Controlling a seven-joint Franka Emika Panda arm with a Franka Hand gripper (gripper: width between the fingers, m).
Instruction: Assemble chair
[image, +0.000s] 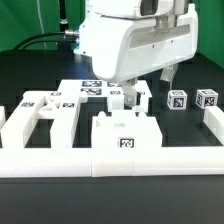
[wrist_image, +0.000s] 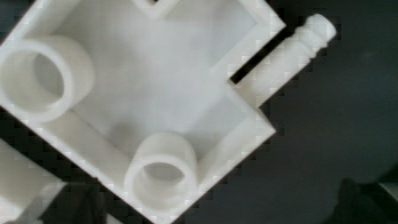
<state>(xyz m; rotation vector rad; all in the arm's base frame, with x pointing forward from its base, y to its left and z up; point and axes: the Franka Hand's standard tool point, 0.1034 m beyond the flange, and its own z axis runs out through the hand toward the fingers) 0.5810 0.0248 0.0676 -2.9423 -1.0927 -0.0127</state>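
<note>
In the wrist view a matte-white chair panel (wrist_image: 143, 90) fills most of the picture, close under the camera. It has two round sockets and a ribbed peg (wrist_image: 294, 50) sticking out of one edge. My gripper (wrist_image: 199, 208) is open, its dark fingertips (wrist_image: 25, 205) wide apart on either side of the panel's corner and not touching it. In the exterior view the gripper (image: 150, 95) hangs low over a tagged white piece (image: 143, 97) at the middle of the table. A pegged block (image: 125, 132) with a tag stands in front of it.
A slotted white panel (image: 30, 115) lies at the exterior view's left. Two small tagged cubes (image: 177, 100) (image: 207, 98) stand at the right. The long low white rail (image: 110, 162) runs along the front. The marker board (image: 80, 88) lies behind the parts.
</note>
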